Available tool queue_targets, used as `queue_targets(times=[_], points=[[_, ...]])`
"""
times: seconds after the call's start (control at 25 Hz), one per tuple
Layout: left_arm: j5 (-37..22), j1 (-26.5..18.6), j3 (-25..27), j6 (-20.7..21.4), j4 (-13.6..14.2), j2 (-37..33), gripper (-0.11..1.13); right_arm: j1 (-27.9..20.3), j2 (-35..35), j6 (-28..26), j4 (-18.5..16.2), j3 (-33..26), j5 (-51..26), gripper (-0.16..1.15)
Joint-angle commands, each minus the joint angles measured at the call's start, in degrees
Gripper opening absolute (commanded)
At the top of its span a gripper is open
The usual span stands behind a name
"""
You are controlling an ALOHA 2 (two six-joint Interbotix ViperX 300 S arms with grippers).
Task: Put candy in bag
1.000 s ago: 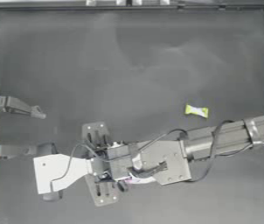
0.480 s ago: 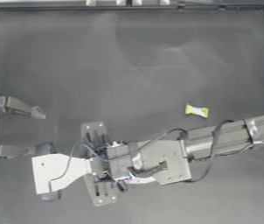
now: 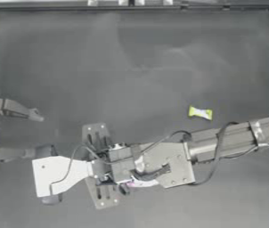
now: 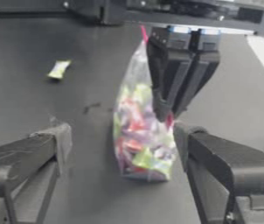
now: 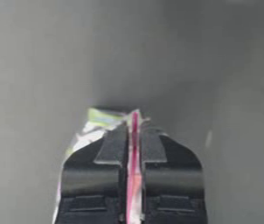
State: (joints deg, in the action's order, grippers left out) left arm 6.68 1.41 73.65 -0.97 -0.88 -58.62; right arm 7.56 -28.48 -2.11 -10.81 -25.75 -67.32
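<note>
Top view counter: counter (image 3: 131, 67) is a dark matte surface with a raised rim along its far and side edges.
Top view candy: candy (image 3: 200, 113) lies loose on the counter toward the right side, just beyond the right arm.
Top view right end effector: right end effector (image 3: 104, 168) reaches across to the near-left part of the counter.
Top view left end effector: left end effector (image 3: 18, 131) sits at the left edge, fingers spread.
Left wrist view bag: bag (image 4: 141, 131) hangs upright, coloured sweets showing through, its pink-red strip pinched from above by the right end effector (image 4: 168, 114); the candy (image 4: 58, 69) lies farther off on the counter.
Right wrist view bag: bag (image 5: 93, 127) seal strip is clamped between the pressed-together fingers (image 5: 112, 148).
</note>
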Motion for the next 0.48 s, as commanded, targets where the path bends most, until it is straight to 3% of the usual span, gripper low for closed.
queue_targets(times=[0.04, 0.16, 0.48], points=[[0.44, 0.09, -0.53, 0.00, -0.44, 0.18, 1.00, 0.00, 1.76, 0.26, -0.44, -0.62, 0.53, 0.15], [0.09, 0.09, -1.05, 0.09, -0.44, 0.88, 1.00, 0.00, 2.11, 0.88, -0.18, -0.26, 0.70, 0.09], [0.18, 0.53, -2.55, 0.00, -0.44, 6.33, 1.00, 0.00, 6.24, 0.44, 0.00, 5.19, 5.19, 0.08]])
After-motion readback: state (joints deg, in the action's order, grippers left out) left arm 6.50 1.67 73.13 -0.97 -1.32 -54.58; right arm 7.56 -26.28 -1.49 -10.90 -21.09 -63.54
